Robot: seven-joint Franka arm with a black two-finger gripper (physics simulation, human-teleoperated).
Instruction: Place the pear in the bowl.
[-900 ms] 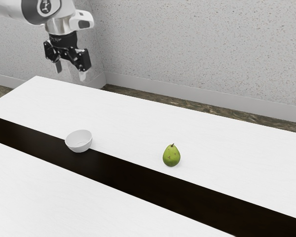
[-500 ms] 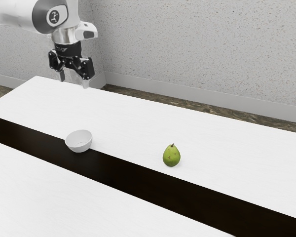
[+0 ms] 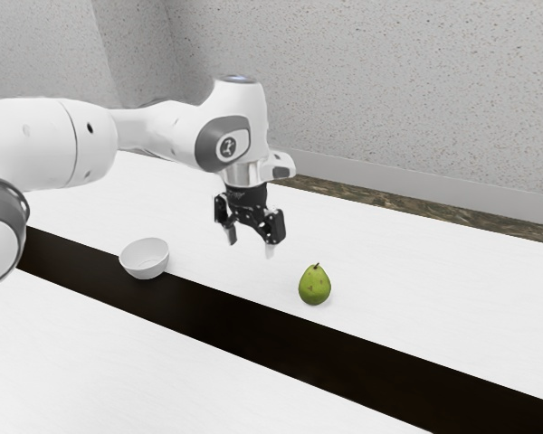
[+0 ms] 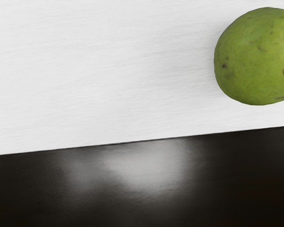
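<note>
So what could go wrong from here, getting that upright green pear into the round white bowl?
The open black two-finger tool is off to one side of the green pear, so coming down off-centre might knock it over. The pear narrows toward its stem, so a grip too high could slip. And the white bowl looks only somewhat wider than the pear, so a badly aimed release might catch its rim.

Your arm (image 3: 41,149) is white and smoothly rounded, with thin seams (image 3: 75,140) and small dark dots (image 3: 90,128). A grey patch (image 3: 205,146) frames a pale disc (image 3: 242,142) with a dark emblem (image 3: 227,146). Your gripper (image 3: 252,242) is black and angular, with 2 pale fingers (image 3: 270,250).
</note>
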